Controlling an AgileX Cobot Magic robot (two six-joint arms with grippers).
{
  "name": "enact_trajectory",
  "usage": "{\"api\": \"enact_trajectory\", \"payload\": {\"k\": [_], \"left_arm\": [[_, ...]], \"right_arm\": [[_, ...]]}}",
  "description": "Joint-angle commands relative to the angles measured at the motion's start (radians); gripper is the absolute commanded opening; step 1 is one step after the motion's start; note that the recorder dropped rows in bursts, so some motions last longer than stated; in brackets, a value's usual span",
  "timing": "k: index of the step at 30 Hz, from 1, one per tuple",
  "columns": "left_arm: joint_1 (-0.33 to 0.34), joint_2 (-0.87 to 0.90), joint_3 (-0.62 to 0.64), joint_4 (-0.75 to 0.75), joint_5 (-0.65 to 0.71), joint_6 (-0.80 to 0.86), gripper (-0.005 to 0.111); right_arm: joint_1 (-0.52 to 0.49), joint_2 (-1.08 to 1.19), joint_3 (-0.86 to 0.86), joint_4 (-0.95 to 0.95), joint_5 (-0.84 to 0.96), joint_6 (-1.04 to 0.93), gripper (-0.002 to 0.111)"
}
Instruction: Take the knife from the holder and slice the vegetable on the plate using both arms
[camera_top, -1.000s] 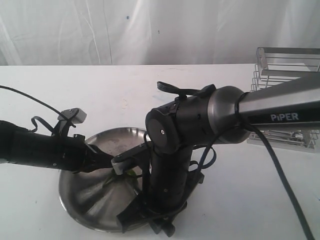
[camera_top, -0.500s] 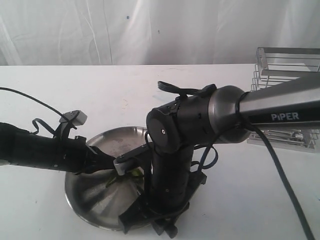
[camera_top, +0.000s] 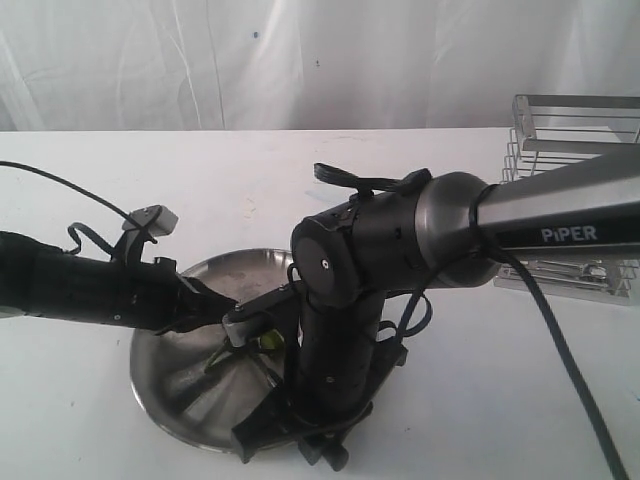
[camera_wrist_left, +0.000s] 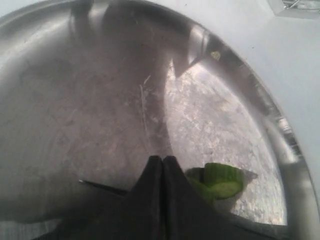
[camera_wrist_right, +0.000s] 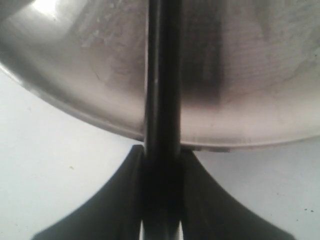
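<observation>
The steel plate (camera_top: 165, 385) lies on the white table at front centre. A cut green vegetable (camera_wrist_left: 220, 181) (camera_top: 268, 341) rests on the plate (camera_wrist_left: 280, 130), right beside my left gripper (camera_wrist_left: 162, 159) (camera_top: 228, 312), whose jaws are shut with nothing visible between the tips. My right gripper (camera_wrist_right: 162, 152) is shut on the black knife (camera_wrist_right: 161, 75), which runs forward from the rim over the plate (camera_wrist_right: 75, 100). In the exterior view the right arm (camera_top: 360, 260) hides the knife and most of its gripper.
The wire holder (camera_top: 575, 130) stands at the back right of the table (camera_top: 450, 190), behind the right arm's PiPER link. A white curtain closes off the back. Cables trail from both arms.
My left arm has slid right, bringing its shut gripper closer to the right arm. The plate shifted slightly right. The right arm stayed put.
</observation>
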Motion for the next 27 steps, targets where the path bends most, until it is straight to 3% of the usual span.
{"api": "enact_trajectory", "payload": {"k": [1, 12, 27], "left_arm": [[-0.023, 0.055, 0.002, -0.021, -0.053, 0.005, 0.000], [-0.094, 0.085, 0.048, -0.021, -0.147, -0.019, 0.000], [-0.094, 0.085, 0.048, 0.053, -0.128, -0.104, 0.000]], "right_arm": [[-0.006, -0.002, 0.003, -0.006, -0.018, -0.009, 0.000], [-0.006, -0.002, 0.003, -0.006, 0.051, -0.009, 0.000], [-0.006, -0.031, 0.003, -0.002, 0.279, -0.002, 0.000]]}}
